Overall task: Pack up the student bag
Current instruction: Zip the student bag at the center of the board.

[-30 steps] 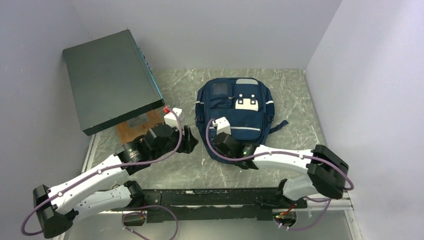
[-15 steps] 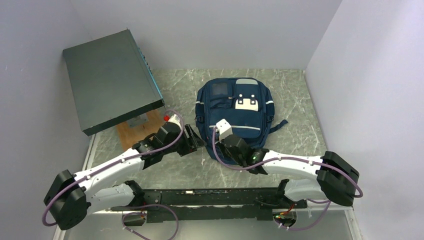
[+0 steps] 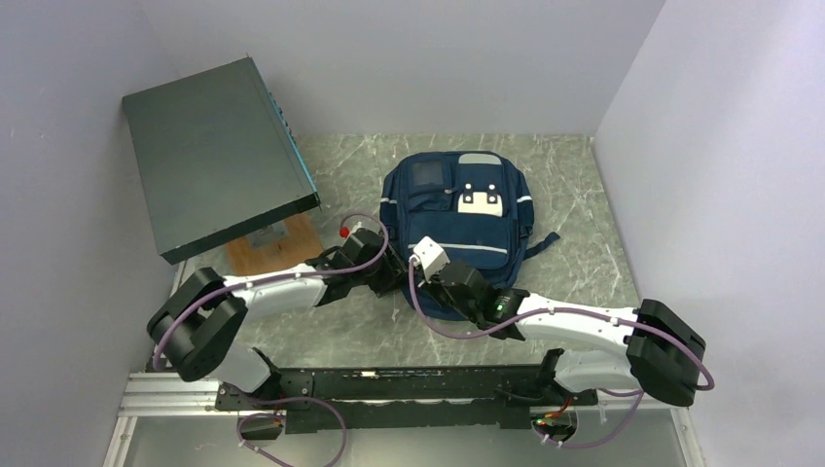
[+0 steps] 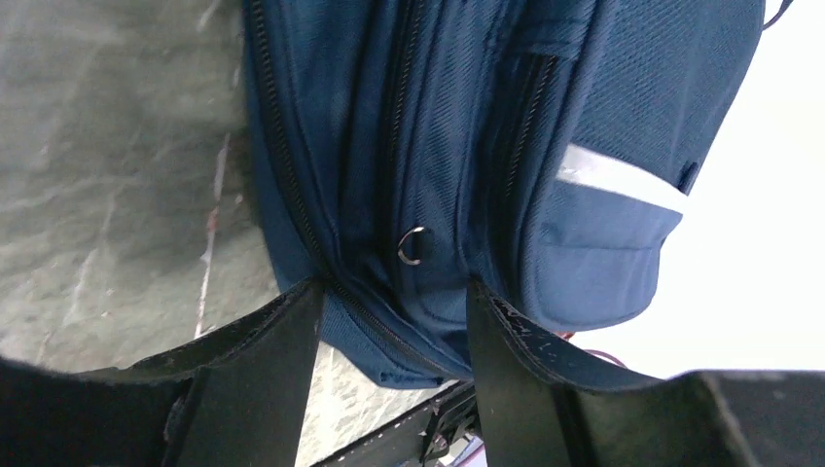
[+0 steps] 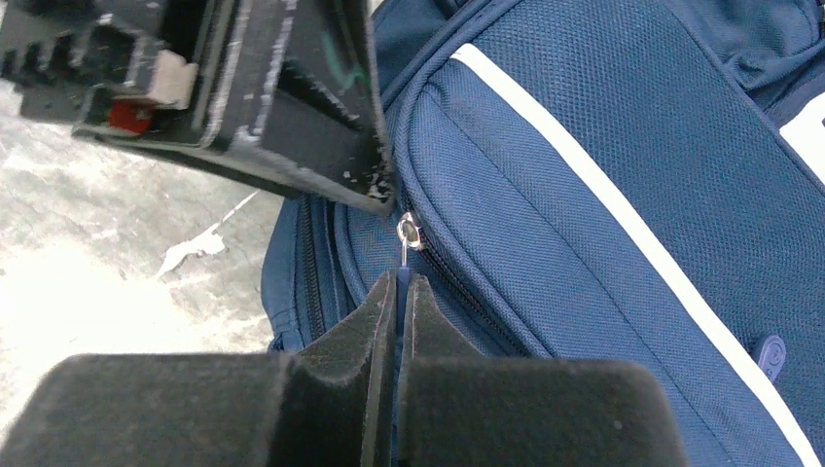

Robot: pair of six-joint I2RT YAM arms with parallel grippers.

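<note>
Zipper pull (image 5: 402, 256) pinched in the right gripper (image 5: 400, 284), ready to open the bag (image 3: 443, 226); left gripper (image 4: 391, 292) gapes open astride its edge, likely bracing it.

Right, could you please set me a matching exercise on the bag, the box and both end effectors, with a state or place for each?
Things:
1. student bag
2. flat box
3. left end effector
4. right end effector

States or places:
A. shut on the zip pull
B. at the far left
C. open, astride the bag's edge
D. lying mid-table, front pocket up

Pairs: 1-D, 2-B, 3-C, 4-A
</note>
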